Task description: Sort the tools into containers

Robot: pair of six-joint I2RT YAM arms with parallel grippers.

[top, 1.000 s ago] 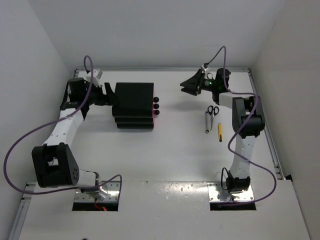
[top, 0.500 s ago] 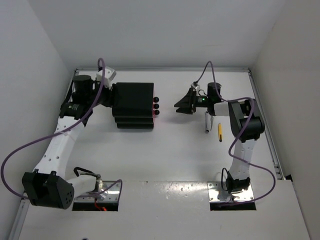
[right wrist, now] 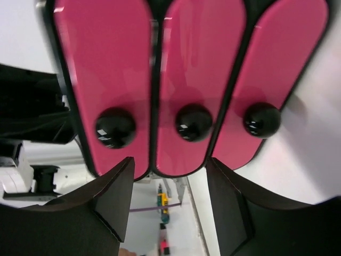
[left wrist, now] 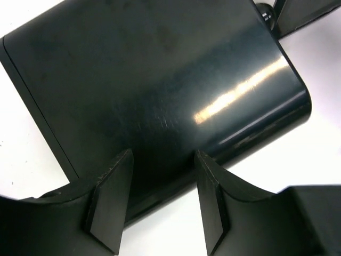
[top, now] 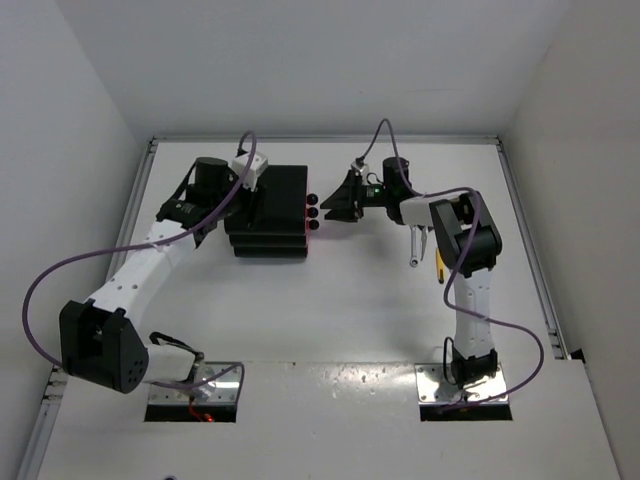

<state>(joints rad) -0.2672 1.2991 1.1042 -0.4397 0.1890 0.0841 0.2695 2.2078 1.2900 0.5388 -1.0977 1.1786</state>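
Note:
The black drawer unit (top: 268, 212) stands at the back left, its three pink drawers (right wrist: 200, 64) shut, each with a round black knob (right wrist: 194, 122). My left gripper (top: 248, 200) hovers over the unit's glossy top (left wrist: 160, 80); it (left wrist: 162, 154) is open, with nothing between the fingers. My right gripper (top: 335, 205) faces the knobs (top: 312, 211), open (right wrist: 169, 162), its tips just short of the drawer fronts. A silver wrench (top: 413, 245) and a yellow cutter (top: 439, 265) lie on the table under the right forearm. The scissors are partly hidden.
White walls close in the table (top: 330, 300) on three sides, with a raised rim (top: 530, 260) along the right edge. Purple cables (top: 60, 270) loop off both arms.
The left arm swung right, from beside the unit to over its top, and its jaws narrowed. The right gripper travelled left, from above bare table to just in front of the knobs.

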